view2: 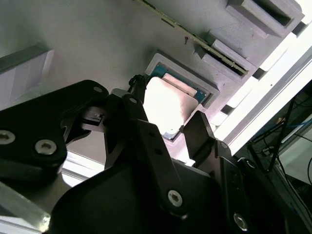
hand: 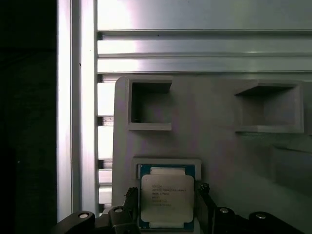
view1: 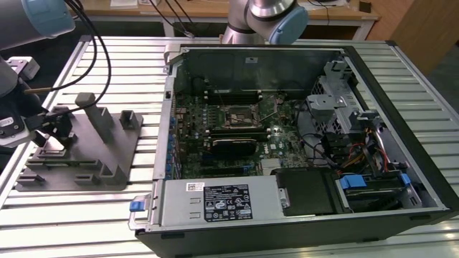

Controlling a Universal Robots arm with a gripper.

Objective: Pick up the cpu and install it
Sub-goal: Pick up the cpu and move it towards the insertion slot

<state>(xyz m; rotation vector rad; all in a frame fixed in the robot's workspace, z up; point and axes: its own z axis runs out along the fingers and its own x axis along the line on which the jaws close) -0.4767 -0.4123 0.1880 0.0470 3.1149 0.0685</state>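
The cpu (hand: pixel 165 197) is a small square chip with a silver-grey lid, lying flat in a framed recess of the grey fixture tray (hand: pixel 219 161). My gripper (hand: pixel 165 192) hangs low over it, open, with one black finger (hand: pixel 130 196) beside each of two opposite edges. In the second wrist view the cpu (view2: pixel 168 105) shows bright between the fingers of the gripper (view2: pixel 166 109), still seated in the tray (view2: pixel 97 44). In the exterior view the gripper (view1: pixel 51 141) sits over the tray (view1: pixel 107 156) at the exterior view's left.
An open computer case (view1: pixel 401 107) lies to the exterior view's right of the tray, its motherboard up, with the square socket (view1: pixel 238 115) near the middle. Grey upright posts (view1: pixel 97 121) rise from the tray. Everything rests on a slatted aluminium table (view1: pixel 86 215).
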